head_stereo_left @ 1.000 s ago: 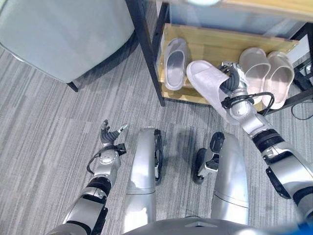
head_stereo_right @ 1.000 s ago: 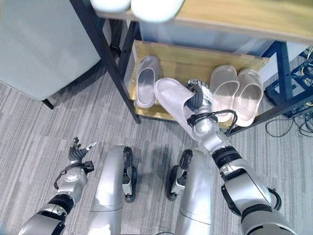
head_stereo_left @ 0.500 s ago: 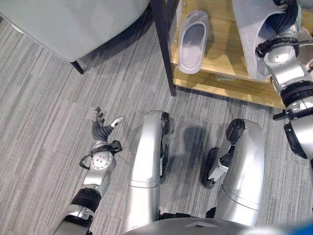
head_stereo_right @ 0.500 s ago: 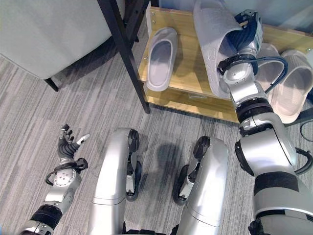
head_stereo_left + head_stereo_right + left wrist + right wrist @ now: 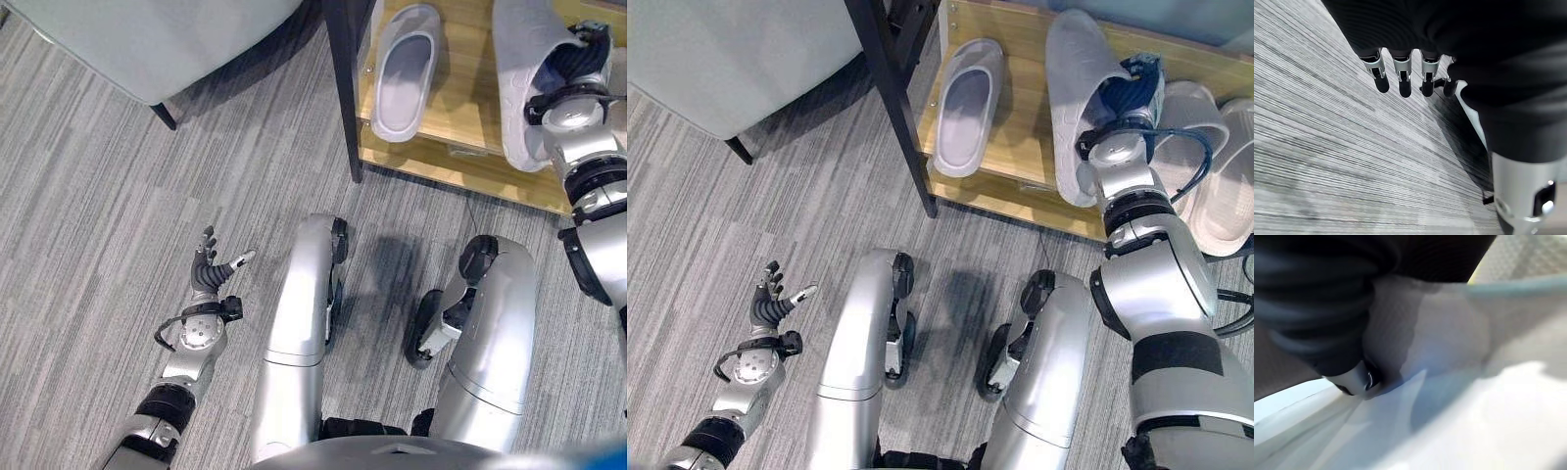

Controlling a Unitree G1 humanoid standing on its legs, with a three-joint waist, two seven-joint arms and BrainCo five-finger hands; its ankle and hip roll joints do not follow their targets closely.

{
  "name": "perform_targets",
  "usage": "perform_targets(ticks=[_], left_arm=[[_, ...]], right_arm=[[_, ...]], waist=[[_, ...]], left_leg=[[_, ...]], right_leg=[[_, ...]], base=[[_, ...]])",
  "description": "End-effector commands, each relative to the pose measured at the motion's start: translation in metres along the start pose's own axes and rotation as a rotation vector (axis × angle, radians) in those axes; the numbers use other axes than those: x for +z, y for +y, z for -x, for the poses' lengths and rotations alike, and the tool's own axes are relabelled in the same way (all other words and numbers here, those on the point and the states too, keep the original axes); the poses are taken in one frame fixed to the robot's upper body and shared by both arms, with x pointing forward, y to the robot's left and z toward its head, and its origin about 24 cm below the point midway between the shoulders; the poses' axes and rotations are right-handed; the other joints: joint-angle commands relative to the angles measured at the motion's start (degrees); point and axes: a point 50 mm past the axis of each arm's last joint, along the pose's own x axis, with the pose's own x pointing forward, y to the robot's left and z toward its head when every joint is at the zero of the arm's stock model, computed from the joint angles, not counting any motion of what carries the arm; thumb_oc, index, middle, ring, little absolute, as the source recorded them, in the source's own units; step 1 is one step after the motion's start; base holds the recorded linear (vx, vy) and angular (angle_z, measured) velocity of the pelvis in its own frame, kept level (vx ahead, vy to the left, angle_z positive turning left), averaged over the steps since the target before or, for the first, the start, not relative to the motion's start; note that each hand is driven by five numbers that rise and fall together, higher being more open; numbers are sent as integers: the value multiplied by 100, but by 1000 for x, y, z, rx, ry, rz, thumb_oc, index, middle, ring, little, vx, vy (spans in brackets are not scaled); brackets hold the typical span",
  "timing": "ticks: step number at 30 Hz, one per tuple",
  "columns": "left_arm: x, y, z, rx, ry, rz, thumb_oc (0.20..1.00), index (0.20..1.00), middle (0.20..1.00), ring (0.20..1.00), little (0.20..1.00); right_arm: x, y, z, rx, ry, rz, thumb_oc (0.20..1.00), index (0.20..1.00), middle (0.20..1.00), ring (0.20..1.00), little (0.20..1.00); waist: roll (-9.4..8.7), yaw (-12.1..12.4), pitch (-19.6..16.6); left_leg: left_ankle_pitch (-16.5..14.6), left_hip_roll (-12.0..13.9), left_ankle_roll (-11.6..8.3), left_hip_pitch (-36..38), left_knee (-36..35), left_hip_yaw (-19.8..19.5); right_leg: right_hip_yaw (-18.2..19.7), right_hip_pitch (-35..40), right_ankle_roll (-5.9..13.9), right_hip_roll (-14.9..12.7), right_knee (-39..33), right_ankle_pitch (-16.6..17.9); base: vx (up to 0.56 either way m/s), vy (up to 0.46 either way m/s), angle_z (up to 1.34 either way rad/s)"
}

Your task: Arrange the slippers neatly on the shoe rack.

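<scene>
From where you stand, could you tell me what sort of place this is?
Probably an entryway or office corner: a wooden shoe rack with a black frame holds slippers, grey striped carpet covers the floor, and a pale upholstered seat stands beside it.

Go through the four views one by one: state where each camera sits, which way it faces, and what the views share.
Left eye view: on the head, facing down at the carpet and wooden shelf; both arms enter.
Right eye view: beside it, same direction; right hand holds the grey slipper over the shelf beside a second slipper.
Left wrist view: on the left wrist, looking along the open left hand at carpet.
Right wrist view: on the right wrist, close against the slipper.
Shared: both eye views show the open left hand and the slippers.
</scene>
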Motion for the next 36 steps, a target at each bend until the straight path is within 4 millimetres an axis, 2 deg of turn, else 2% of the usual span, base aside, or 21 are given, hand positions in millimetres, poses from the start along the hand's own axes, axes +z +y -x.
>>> perform_targets(ticks=[1, 3, 5, 7, 8, 13, 14, 18, 21, 27, 33, 36], left_arm=[[12, 8, 0, -28, -77, -32, 1000, 1000, 1000, 1000, 1000], [9, 8, 0, -23, -69, -35, 1000, 1000, 1000, 1000, 1000], [5, 6, -2, -38, -54, -72, 1000, 1000, 1000, 1000, 1000], [-2, 8, -2, -24, -9, -51, 1000, 1000, 1000, 1000, 1000], [-14, 13, 1, 0, 45, -55, 1000, 1000, 1000, 1000, 1000], [-26, 15, 4, 12, 97, -69, 1000, 1000, 1000, 1000, 1000], [-27, 13, 5, 8, 99, -66, 1000, 1000, 1000, 1000, 1000], [-35, 15, 10, -2, 136, -106, 1000, 1000, 1000, 1000, 1000], [-32, 9, 10, -60, 97, -186, 1000, 1000, 1000, 1000, 1000], [-39, 2, 17, -142, 113, -275, 1000, 1000, 1000, 1000, 1000], [-36, -2, 17, -173, 99, -295, 1000, 1000, 1000, 1000, 1000], [-38, -4, 18, -176, 114, -292, 1000, 1000, 1000, 1000, 1000]], right_arm=[[23, -13, -8, -32, -53, -81, 200, 200, 200, 200, 200], [26, -12, -8, -30, -54, -106, 200, 200, 200, 200, 200], [18, -8, -6, -10, -43, -62, 200, 200, 200, 200, 200], [15, -3, -4, 3, -30, -75, 200, 200, 200, 200, 200], [12, -2, -4, 11, -16, -74, 200, 200, 200, 200, 200], [13, -6, -6, -3, -4, -61, 200, 200, 200, 200, 200], [12, -8, -6, -19, 6, -88, 1000, 1000, 1000, 1000, 1000], [10, -11, -7, -55, 43, -189, 1000, 1000, 1000, 1000, 1000], [7, -16, -7, -88, 65, -274, 1000, 1000, 1000, 1000, 1000], [1, -8, -4, -73, 104, -327, 1000, 1000, 1000, 1000, 1000], [-11, -5, -1, -50, 138, -253, 1000, 1000, 1000, 1000, 1000], [-16, 3, 3, -9, 167, -137, 1000, 1000, 1000, 1000, 1000]], waist=[[80, 269, -159], [105, 277, -143], [126, 275, -144], [141, 296, -146], [142, 306, -150], [141, 319, -44], [155, 327, -24], [149, 362, -18], [170, 369, -34], [191, 361, -122], [187, 372, -168], [159, 345, -154]], left_leg=[[147, -54, 151, -298, 172, -382], [160, -62, 155, -298, 188, -372], [159, -68, 162, -298, 214, -365], [160, -78, 164, -298, 258, -367], [148, -101, 165, -298, 295, -372], [175, -101, 146, -298, 342, -358], [184, -116, 141, -298, 336, -346], [203, -144, 123, -298, 304, -342], [207, -153, 125, -298, 325, -365], [226, -164, 112, -298, 351, -427], [198, -163, 95, -298, 428, -480], [164, -166, 113, -298, 474, -504]], right_leg=[[831, 60, -385, 265, 56, 536], [860, 60, -385, 249, 77, 542], [899, 61, -392, 261, 94, 544], [914, 62, -387, 245, 132, 555], [963, 62, -392, 235, 182, 535], [1031, 62, -422, 203, 307, 493], [1043, 63, -432, 203, 322, 488], [1049, 70, -435, 202, 326, 512], [1014, 76, -425, 178, 296, 515], [961, 131, -393, 157, 272, 520], [907, 157, -328, 143, 266, 551], [925, 168, -322, 184, 327, 549]], base=[[16, 3, 10], [2, 24, 10], [-3, 16, 3], [0, 0, 0], [10, 0, 3], [-16, -4, 5], [0, 0, 0], [-8, 5, 0], [-20, 41, 1], [-19, 31, 0], [-10, 19, 0], [-15, 27, -1]])
